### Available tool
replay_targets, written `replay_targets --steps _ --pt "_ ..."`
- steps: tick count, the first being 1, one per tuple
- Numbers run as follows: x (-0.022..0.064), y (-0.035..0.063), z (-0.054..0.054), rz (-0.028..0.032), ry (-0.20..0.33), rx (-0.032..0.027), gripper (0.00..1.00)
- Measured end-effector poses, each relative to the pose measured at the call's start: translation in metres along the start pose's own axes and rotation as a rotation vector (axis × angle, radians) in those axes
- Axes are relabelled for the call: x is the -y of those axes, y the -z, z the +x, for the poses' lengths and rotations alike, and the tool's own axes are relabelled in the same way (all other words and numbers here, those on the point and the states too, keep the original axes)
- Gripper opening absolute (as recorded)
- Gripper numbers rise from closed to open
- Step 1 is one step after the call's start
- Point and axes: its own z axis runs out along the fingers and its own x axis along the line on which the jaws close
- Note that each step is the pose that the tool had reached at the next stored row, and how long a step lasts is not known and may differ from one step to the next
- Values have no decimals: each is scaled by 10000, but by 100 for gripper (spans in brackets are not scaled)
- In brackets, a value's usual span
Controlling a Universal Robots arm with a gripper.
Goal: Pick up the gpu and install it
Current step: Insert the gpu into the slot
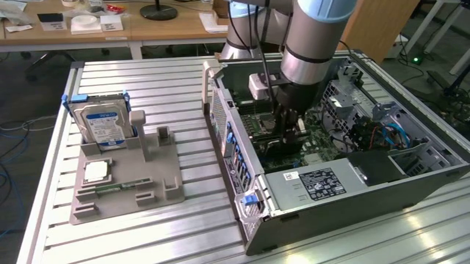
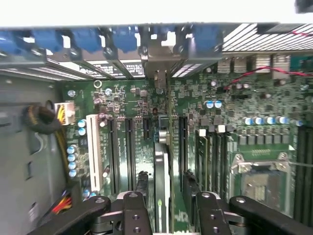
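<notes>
**Currently: card standing edge-on above the motherboard, seating in hand**

Inspection finds the black two-fingered gripper (image 2: pixel 164 215) lowered inside the open dark-grey computer case (image 1: pixel 353 187), centre of the exterior view. Its fingers (image 2: pixel 134 213) are part open around the gpu (image 2: pixel 161 186), the thin flat expansion card, which appears edge-on in the wrist view as a narrow upright strip running from between the fingers toward the silver metal end bracket (image 2: pixel 157 61) at the case's rear wall. The card stands over the green motherboard (image 2: pixel 122 122), among the long dark expansion slots (image 2: pixel 129 147); whether its lower edge already sits in a slot cannot be told.

Elsewhere, the grey plastic parts holder (image 1: pixel 125 176) stands on the ribbed aluminium counter (image 1: pixel 147 82) at the exterior view's left. It carries the thick silver hard drive with blue-and-white label (image 1: pixel 103 121) upright and the small square silver chip (image 1: pixel 97 171) lying flat; both are well apart from the case.

Assessment of the step in hand: seating appears under way or close to it. Done well, it calls for the card kept vertical and parallel to the slot, the bracket lined up with its rear opening beside the blue retention clips (image 2: pixel 124 39), and pressure applied straight down and evenly. A tilted card risks jamming or scraping neighbouring components.
</notes>
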Motion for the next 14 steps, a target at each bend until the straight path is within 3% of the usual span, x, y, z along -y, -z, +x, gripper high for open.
replay_targets --steps 2,6,7,8,12,14 --pt "3 68 -2 9 0 -3 42" --pt "3 71 -3 12 0 2 40" --pt "3 71 -3 11 0 2 34" --pt "3 71 -3 11 0 2 34" --pt "3 71 -3 11 0 4 11" --pt "3 72 -2 11 -1 5 11"
